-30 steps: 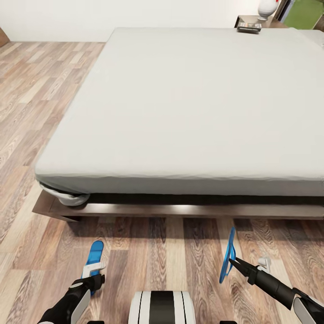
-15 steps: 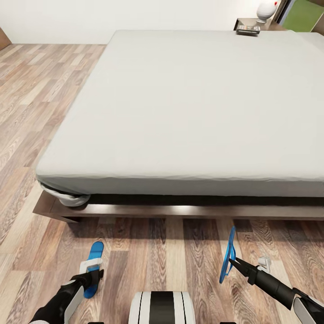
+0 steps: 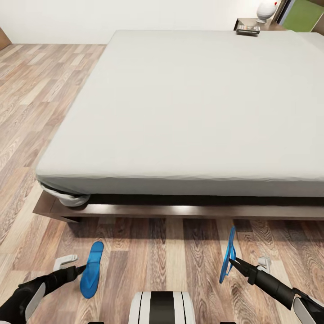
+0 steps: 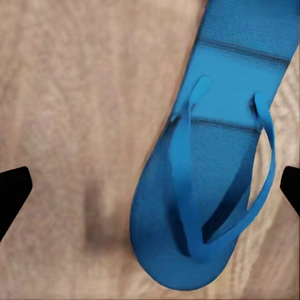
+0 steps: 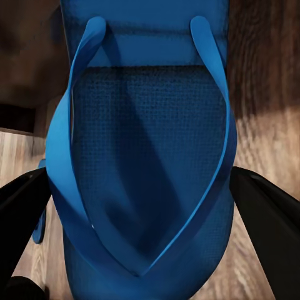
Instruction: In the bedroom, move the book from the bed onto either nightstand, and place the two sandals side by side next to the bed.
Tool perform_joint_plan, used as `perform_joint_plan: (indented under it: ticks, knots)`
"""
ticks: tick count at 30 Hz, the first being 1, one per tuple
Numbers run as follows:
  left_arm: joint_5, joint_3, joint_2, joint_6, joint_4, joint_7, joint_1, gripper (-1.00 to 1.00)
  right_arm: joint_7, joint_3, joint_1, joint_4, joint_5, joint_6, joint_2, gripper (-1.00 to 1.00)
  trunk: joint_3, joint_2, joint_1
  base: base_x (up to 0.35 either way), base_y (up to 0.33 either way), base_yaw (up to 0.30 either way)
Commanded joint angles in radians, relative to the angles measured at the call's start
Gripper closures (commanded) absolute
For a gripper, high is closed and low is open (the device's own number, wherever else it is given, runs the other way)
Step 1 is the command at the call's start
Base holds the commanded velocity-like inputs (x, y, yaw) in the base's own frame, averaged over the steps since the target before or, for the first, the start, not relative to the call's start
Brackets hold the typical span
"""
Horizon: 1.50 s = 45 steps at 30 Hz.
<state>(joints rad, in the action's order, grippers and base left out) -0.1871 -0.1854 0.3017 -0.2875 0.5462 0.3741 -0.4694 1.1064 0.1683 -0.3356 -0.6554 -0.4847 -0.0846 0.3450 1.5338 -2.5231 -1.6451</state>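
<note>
While parked at the long side of the bed (image 3: 189, 103), got plenty of open wood floor (image 3: 171, 252) btwn the frame edge and the robot. Frame juts out past the mattress at the near-left corner, w/ more bare floor running along the bed's left side.

Left sandal (image 3: 92, 269) lying flat on the floor, sole down, long axis pointing roughly toward the bed, a bit tilted. Left hand (image 3: 78, 269) just beside it w/ fingers apart, not gripping; wrist cam has the straps facing up (image 4: 206, 187).

Right sandal (image 3: 228, 254) up on its edge, long axis also toward the bed, clamped in the right hand (image 3: 233, 262); fingers closed on either side of it in the wrist cam (image 5: 144, 156). Sandals well apart.

Book (image 3: 248, 29) way off at the far corner on the nightstand (image 3: 245, 22), a white rounded thing (image 3: 266, 9) near it.
</note>
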Motion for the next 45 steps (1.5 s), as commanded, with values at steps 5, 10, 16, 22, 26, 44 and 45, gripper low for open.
perform_joint_plan:
  ticks: [5, 10, 16, 22, 26, 44, 45]
  knots:
    - [-0.005, -0.049, 0.035, -0.017, -0.008, 0.323, 0.0, -1.0, -0.003, 0.0, 0.0, 0.035, -0.006, 0.001, 0.0, 1.0, 0.001, 0.0, 0.0, 0.0, 0.0, 0.0]
    - [-0.005, -0.049, 0.032, -0.013, -0.032, 0.472, 0.0, -1.0, -0.017, 0.0, 0.0, 0.147, -0.005, 0.009, 0.0, 1.0, 0.001, 0.0, 0.0, 0.0, 0.0, 0.0]
    - [-0.008, -0.049, 0.028, -0.01, -0.052, 0.486, 0.0, -1.0, -0.226, 0.003, 0.0, 0.244, -0.004, 0.017, 0.001, 1.0, 0.001, 0.0, 0.0, 0.0, 0.0, 0.0]
    - [-0.008, -0.049, 0.027, -0.01, -0.052, 0.486, 0.001, -1.0, -0.496, 0.004, 0.0, 0.214, -0.002, 0.019, 0.003, 1.0, 0.001, 0.0, 0.0, 0.0, 0.0, 0.0]
    - [-0.01, -0.049, 0.027, -0.01, -0.052, 0.488, 0.001, -1.0, -0.738, 0.0, 0.0, 0.113, 0.0, 0.019, 0.001, 1.0, 0.001, 0.0, 0.0, 0.0, 0.0, 0.0]
    - [-0.01, -0.049, 0.012, -0.01, -0.054, 0.515, 0.001, -1.0, -1.024, -0.004, 0.0, 0.065, 0.508, 0.026, -0.006, 1.0, 0.001, 0.0, 0.0, 0.0, 0.0, 0.0]
    - [-0.009, -0.049, 0.012, -0.01, -0.054, 0.514, 0.001, -1.0, -1.023, -0.004, 0.0, 0.067, 0.509, 0.026, -0.006, 1.0, 0.001, 0.0, 0.0, 0.0, 0.0, 0.0]
